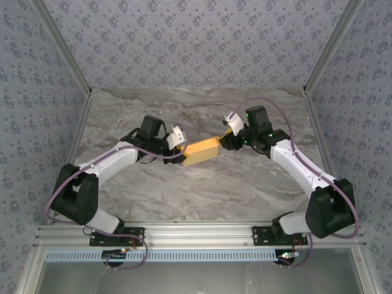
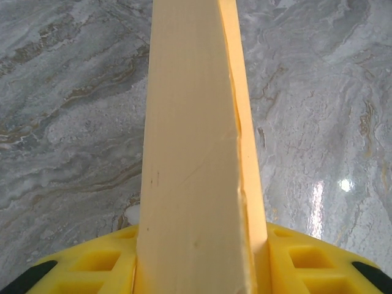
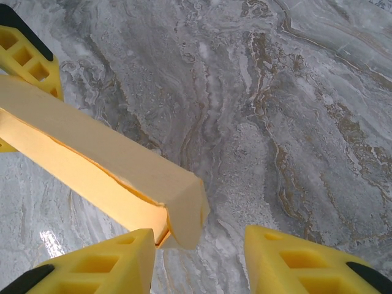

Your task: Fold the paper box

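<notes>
Paper box (image 1: 202, 150) hangs over marble table (image 1: 202, 202), clamped in left pincer (image 2: 199, 251), right pincer (image 3: 200, 245) parted.

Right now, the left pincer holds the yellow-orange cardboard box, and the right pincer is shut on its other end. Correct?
No. The left pincer holds the yellow-orange cardboard box, but the right pincer is open at its other end: the right wrist view shows a gap beside one finger.

Middle: paper box (image 1: 202, 150) spans between left gripper (image 1: 184, 158) and right gripper (image 1: 224, 139), a bar across.
Front and back: open marble table (image 1: 202, 196), room to pass.
Edges: walls (image 1: 196, 43) on three sides.
</notes>
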Robot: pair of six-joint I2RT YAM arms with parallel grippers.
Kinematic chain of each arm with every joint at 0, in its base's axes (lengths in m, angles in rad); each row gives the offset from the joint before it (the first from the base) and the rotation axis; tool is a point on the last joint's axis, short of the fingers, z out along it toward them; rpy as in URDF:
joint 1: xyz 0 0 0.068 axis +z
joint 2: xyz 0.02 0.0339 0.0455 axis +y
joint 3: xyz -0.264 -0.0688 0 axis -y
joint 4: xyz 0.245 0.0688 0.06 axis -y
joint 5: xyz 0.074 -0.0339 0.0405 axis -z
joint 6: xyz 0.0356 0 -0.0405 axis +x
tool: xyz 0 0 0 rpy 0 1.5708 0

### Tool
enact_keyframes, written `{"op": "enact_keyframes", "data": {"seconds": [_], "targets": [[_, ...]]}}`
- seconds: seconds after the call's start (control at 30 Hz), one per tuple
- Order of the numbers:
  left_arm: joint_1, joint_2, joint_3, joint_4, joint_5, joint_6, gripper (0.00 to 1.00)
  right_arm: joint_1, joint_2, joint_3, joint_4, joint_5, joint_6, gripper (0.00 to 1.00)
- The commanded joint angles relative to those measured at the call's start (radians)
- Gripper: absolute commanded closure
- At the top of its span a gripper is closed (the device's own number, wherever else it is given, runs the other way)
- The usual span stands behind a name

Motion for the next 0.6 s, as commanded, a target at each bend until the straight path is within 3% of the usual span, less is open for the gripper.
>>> {"op": "enact_keyframes", "data": {"seconds": [0.0,0.17,0.37,0.57], "targets": [[0.008,0.01,0.038,-0.031,0.056,0.031,0.63,0.011,0.015,-0.008,-0.023,-0.008,-0.019,0.59],[0.007,0.013,0.04,-0.026,0.061,0.027,0.63,0.024,0.031,-0.005,-0.026,-0.008,-0.024,0.64],[0.006,0.018,0.047,-0.026,0.061,0.022,0.63,0.034,0.031,-0.016,-0.024,0.015,-0.024,0.57],[0.006,0.021,0.049,-0.028,0.057,0.023,0.63,0.04,0.049,-0.018,-0.001,0.03,-0.015,0.78]]}}
